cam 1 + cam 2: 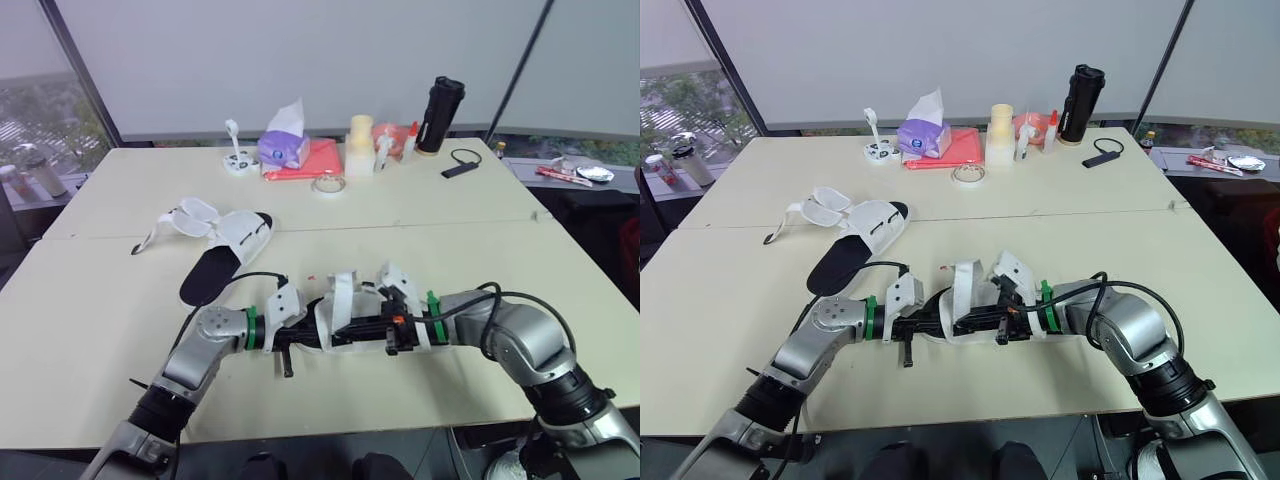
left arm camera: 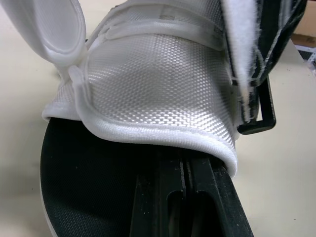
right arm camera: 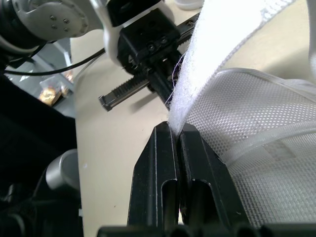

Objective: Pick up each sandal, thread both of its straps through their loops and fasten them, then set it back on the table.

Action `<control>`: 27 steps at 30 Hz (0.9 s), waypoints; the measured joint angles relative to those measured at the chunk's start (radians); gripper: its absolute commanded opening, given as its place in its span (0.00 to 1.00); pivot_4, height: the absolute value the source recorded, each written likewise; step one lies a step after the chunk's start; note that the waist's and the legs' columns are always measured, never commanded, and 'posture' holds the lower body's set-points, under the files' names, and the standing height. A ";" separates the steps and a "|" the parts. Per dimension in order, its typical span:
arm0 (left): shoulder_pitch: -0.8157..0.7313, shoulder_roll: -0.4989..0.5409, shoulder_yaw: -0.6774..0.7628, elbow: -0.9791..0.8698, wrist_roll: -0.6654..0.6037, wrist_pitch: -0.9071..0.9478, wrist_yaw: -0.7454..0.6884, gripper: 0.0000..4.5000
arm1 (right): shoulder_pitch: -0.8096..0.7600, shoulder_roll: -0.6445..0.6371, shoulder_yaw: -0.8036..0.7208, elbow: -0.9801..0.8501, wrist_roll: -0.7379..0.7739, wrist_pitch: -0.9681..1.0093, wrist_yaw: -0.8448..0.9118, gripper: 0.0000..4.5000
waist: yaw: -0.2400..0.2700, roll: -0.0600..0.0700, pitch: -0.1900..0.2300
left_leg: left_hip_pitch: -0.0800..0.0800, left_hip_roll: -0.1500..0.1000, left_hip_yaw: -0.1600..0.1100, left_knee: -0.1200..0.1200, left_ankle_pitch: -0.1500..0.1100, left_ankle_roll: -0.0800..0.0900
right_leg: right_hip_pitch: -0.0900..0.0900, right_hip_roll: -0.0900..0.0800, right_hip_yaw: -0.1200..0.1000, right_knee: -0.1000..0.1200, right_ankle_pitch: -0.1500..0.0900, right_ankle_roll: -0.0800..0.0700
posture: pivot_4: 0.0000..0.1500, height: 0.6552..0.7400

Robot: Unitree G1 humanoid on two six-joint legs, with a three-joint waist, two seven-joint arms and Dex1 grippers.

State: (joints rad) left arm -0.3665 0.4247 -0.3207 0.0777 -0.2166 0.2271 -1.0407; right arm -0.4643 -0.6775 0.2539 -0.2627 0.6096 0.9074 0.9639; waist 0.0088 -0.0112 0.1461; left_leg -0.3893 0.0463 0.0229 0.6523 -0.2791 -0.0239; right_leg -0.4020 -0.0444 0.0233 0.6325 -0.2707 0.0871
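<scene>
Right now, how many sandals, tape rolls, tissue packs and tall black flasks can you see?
Sandals: 2, the lying sandal and the held sandal
Tape roll: 1
Tissue pack: 1
Tall black flask: 1
Total: 5

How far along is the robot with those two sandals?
Nothing looks finished yet. In hand: one sandal is held between both grippers, the left gripper shut and tucked inside it and the right gripper pinching a loose strap. Left: fastening it, then the second sandal, lying on the table with straps open.
</scene>
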 measured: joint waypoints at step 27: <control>0.016 -0.001 -0.004 -0.003 0.000 -0.001 0.019 0.00 | -0.081 -0.010 0.101 0.086 -0.162 -0.129 0.177 0.32 | 0.003 -0.005 -0.008 | 0.003 0.000 0.000 0.000 0.000 0.000 | 0.004 -0.001 0.000 -0.002 0.000 -0.001 | 1.00 0.99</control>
State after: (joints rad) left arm -0.3508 0.4236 -0.3244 0.0747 -0.2167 0.2256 -1.0219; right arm -0.5453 -0.6878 0.3552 -0.1769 0.4479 0.7783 1.1408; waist 0.0120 -0.0162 0.1381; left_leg -0.3865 0.0459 0.0227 0.6523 -0.2791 -0.0239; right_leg -0.3984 -0.0457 0.0232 0.6310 -0.2712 0.0861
